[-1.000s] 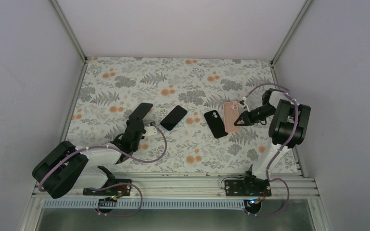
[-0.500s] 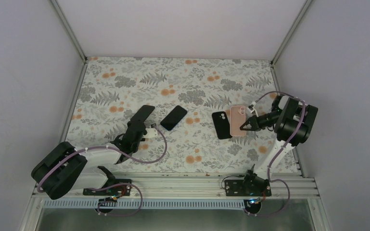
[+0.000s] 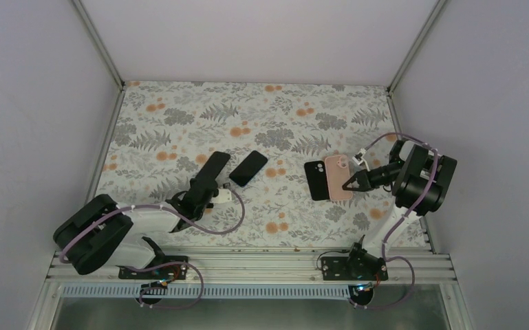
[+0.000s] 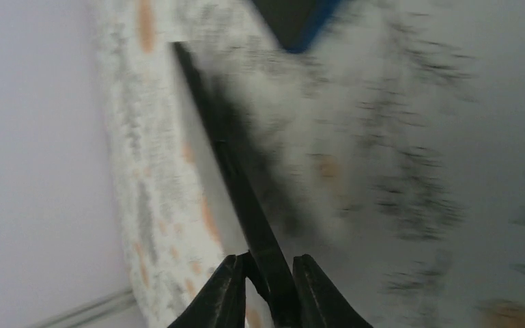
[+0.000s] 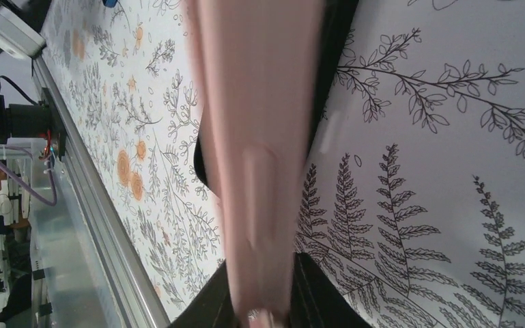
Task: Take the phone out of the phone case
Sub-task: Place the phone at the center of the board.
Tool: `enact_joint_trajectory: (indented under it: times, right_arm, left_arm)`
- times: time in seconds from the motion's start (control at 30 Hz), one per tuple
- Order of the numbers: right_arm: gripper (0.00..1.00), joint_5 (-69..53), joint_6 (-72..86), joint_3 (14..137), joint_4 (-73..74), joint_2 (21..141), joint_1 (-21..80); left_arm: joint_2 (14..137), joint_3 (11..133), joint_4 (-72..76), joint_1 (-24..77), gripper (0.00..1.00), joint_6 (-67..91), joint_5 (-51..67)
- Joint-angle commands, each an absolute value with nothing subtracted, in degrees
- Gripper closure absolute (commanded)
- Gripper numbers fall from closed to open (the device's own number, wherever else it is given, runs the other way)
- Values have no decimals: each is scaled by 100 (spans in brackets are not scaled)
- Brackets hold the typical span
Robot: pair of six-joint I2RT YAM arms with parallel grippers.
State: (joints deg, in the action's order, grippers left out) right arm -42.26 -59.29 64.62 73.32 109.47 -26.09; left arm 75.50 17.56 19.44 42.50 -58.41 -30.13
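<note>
In the top view, the phone case sat toward 3 o'clock on the floral surface. The right fingers reached in from its 3 o'clock side and were pinched on its edge near the 6 o'clock end. That grip looked meant to steady or lift the shell by its rim. It showed a salmon-pink back with rounded corners and a small camera ring at its 12 o'clock end. A dark slab lay just beside it at 9 o'clock. I could not tell whether the two touched.

Toward 9 o'clock from the surface's middle, the left fingers were clamped on the near end of a black slab. This slab pointed toward 1 o'clock. A glossy black handset lay just beyond it at 3 o'clock, apart from it.

The left wrist view was blurred. It showed the black slab edge-on between the two fingers, which pressed against its faces.

In the right wrist view, the pink shell ran up from between the closed fingers. It was thin and smooth, and something black showed behind both its sides. I could not tell whether the phone sat inside it, or which black piece was the phone.
</note>
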Motion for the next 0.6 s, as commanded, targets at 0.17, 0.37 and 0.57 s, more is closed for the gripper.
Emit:
enact_joint_trajectory:
  times: [0.17, 0.37, 0.57]
  right_arm:
    - [71, -4341, -6068, 6584, 7363, 11116, -2689]
    - [55, -4304, -6006, 6780, 7365, 11075, -2707]
    - [16, -4001, -5966, 7123, 7271, 10605, -2710]
  left_arm:
    - [7800, 1802, 777, 4465, 60, -5504, -2484]
    - [7748, 1899, 243, 4653, 20, -5241, -2249]
    - [7303, 2307, -1158, 4831, 0, -4915, -1309]
